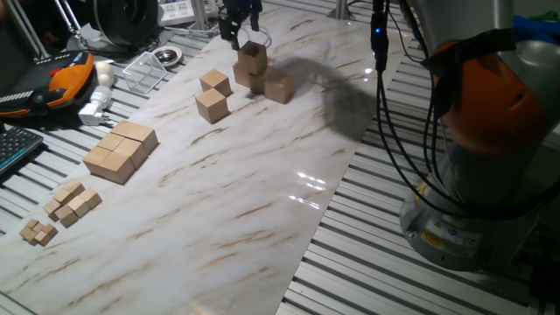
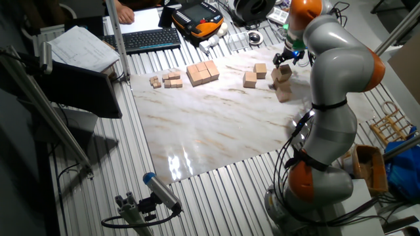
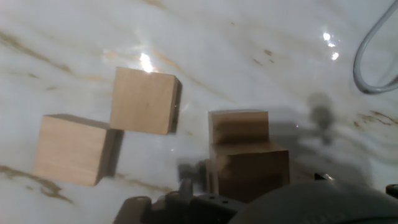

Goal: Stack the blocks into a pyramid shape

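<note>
Light-tan wooden blocks [image 1: 213, 105] on white, brown-veined marble tabletop [image 1: 219, 201].

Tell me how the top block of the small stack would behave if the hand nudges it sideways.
The top block looks like rigid, plain wood, so it would likely slide rather than bend. It sits on lower blocks, so a push might knock it off. Flat faces mean it probably won't roll.

Tabletop [image 1: 227, 201] is a glossy white marble-look sheet with tan veins, overhead light glaring off it near the right edge. It lies on a ribbed aluminium-profile bench [image 1: 367, 254]. Far left: black keyboard [image 2: 149, 39], orange-black pendant [image 2: 200, 16], papers on a dark stand [image 2: 82, 49]. Blue bag [image 2: 403, 164] and wooden rack [image 2: 390, 124] at right.
</note>
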Available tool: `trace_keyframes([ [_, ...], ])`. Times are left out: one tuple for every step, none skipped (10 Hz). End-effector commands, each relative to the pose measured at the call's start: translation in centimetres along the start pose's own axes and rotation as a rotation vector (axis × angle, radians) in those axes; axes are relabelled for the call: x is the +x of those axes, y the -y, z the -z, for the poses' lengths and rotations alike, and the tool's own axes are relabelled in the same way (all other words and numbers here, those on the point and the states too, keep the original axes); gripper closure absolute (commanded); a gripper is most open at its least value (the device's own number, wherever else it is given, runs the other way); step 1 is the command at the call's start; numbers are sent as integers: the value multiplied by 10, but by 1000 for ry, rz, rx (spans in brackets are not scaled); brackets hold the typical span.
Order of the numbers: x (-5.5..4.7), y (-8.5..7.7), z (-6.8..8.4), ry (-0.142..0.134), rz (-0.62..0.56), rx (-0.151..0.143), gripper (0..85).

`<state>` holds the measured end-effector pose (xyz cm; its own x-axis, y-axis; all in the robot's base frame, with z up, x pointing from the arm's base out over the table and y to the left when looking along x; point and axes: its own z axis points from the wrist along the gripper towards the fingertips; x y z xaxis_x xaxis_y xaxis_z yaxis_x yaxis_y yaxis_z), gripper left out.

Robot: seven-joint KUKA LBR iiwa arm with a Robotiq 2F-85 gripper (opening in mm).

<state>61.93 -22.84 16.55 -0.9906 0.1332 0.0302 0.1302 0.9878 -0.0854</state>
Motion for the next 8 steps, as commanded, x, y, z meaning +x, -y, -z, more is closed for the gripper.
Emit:
trace_keyframes([
  [1,-13,9,-1,-17,-7,0],
  [3,-26,18,-2,-39,-15,0],
  [5,-38,24,-4,-55,-25,0],
  [6,-48,28,-10,-80,-44,0],
  [9,-60,31,-15,-108,-64,0],
  [11,-68,30,-14,-119,-73,0],
  [12,-75,24,-8,-129,-90,0],
  [14,-82,16,-2,-141,-102,0],
])
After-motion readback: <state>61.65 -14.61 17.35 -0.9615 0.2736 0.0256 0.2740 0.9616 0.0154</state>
